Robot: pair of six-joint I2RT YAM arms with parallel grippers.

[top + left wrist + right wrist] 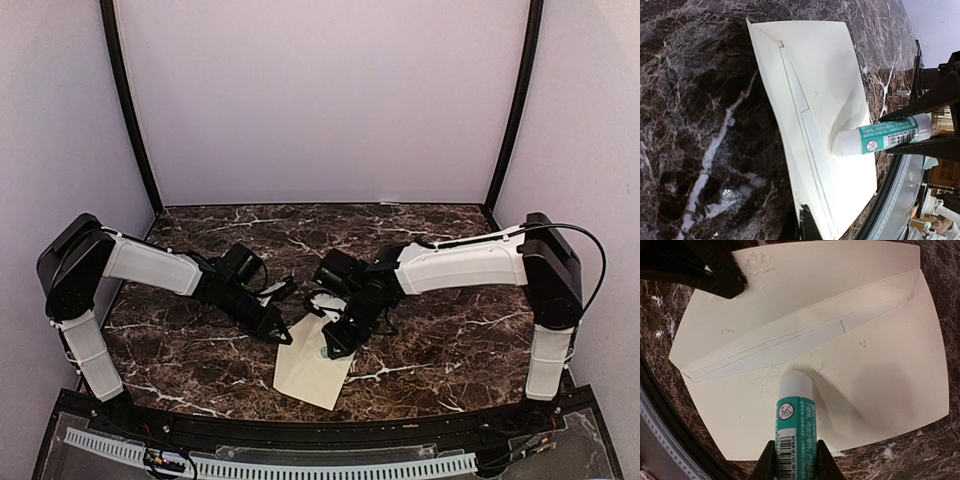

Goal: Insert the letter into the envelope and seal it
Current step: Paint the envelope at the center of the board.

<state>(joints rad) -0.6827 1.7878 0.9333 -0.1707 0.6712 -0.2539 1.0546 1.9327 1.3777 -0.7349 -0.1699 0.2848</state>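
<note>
The pale cream envelope (310,365) lies flat on the marble table, near the front edge. Its wide flap lies open along one long side. My right gripper (795,462) is shut on a green-and-white glue stick (795,412). The stick's white tip presses into the paper just below the envelope's open mouth and dents it. In the top view the right gripper (337,343) stands over the envelope's upper right part. My left gripper (284,336) is shut, and its dark fingertips (809,222) rest on the envelope's (825,95) edge. The letter is hidden.
Dark marble table (450,340) with white veins. A black rail (300,428) and a white toothed strip (330,468) run along the near edge. Pale walls and black corner posts enclose the back and sides. Small glue smears (757,262) dot the envelope near the left fingers.
</note>
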